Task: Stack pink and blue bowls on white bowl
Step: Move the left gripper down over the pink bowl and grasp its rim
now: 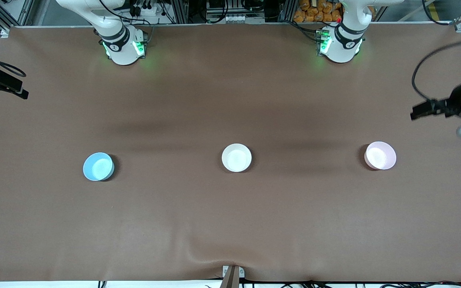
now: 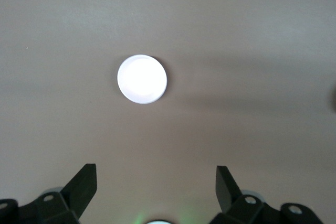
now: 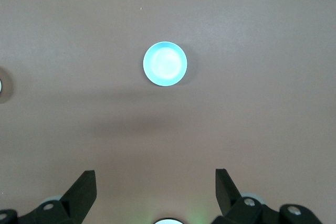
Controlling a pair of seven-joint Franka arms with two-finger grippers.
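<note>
1. Left gripper (image 2: 156, 184) hangs high over the table (image 1: 230, 224) at the left arm's end, and its two dark fingers stand wide apart with nothing between them.
2. Right gripper (image 3: 156, 186) hangs high over the table at the right arm's end. Its fingers are also spread wide and they hold nothing.
3. In the front view both grippers appear only at the edges of the table, far from the bowls.
4. Three bowls stand upright on the brown table in one row, well apart from each other.
5. The white bowl (image 1: 236, 157) is in the middle of the row, between the two arm bases.
6. The pink bowl (image 1: 380, 155) stands toward the left arm's end of the table. In the left wrist view it looks almost white (image 2: 142, 78) because of the bright light.
7. The blue bowl (image 1: 98, 166) stands toward the right arm's end. The right wrist view shows it (image 3: 165, 64) from above.
8. All three bowls are empty, and none is stacked on another.
</note>
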